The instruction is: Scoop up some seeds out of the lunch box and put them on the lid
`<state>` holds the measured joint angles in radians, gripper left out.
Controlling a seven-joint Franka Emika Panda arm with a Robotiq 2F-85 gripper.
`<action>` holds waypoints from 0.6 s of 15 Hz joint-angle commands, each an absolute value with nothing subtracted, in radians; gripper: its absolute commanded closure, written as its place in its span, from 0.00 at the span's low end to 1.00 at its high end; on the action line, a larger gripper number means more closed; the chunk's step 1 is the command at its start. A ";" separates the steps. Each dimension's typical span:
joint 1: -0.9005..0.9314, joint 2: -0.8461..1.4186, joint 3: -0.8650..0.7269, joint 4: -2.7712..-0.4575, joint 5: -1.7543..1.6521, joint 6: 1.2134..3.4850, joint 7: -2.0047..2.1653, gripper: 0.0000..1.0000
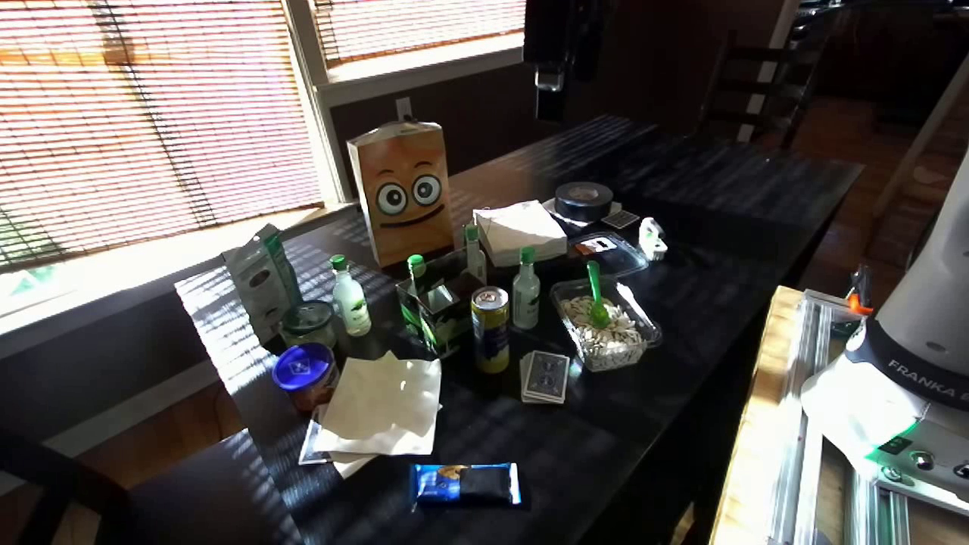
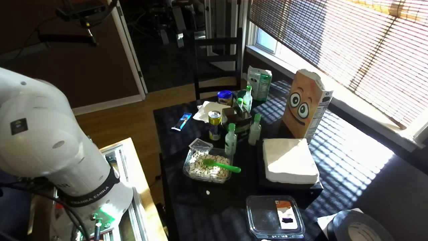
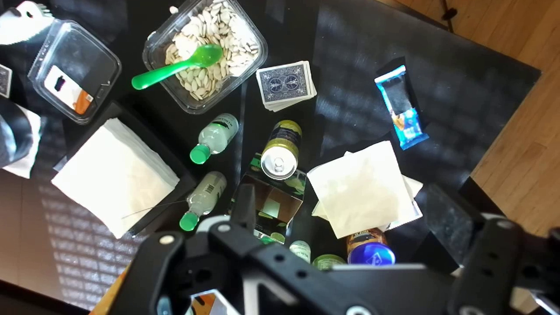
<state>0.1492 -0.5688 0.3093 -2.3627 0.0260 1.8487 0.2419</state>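
Observation:
The clear plastic lunch box point(image 3: 259, 65) holds a heap of pale seeds point(image 3: 238, 41); the seeds also show in both exterior views point(image 1: 617, 337) point(image 2: 197, 164). A green spoon point(image 3: 168, 71) lies with its bowl on the seeds and its handle over the box rim; it also shows in the exterior views point(image 1: 594, 276) point(image 2: 224, 165). The clear lid point(image 3: 89, 46) with a white and orange label lies flat, apart from the box; it also shows in an exterior view point(image 2: 262, 214). My gripper point(image 3: 345, 210) is wide open with nothing between its fingers, high above the table.
Small green-capped bottles point(image 1: 526, 291), a yellow can point(image 1: 492, 333), a bottle carrier point(image 3: 271, 201) and cards point(image 3: 286, 83) stand near the box. A napkin stack point(image 2: 291, 160) lies beside the lid. A tall cartoon-eyed box point(image 1: 405, 197) stands behind. One loose seed point(image 2: 208, 192) lies on the table.

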 commanded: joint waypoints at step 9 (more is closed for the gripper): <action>0.033 -0.621 -0.076 -2.680 0.099 2.097 0.001 0.00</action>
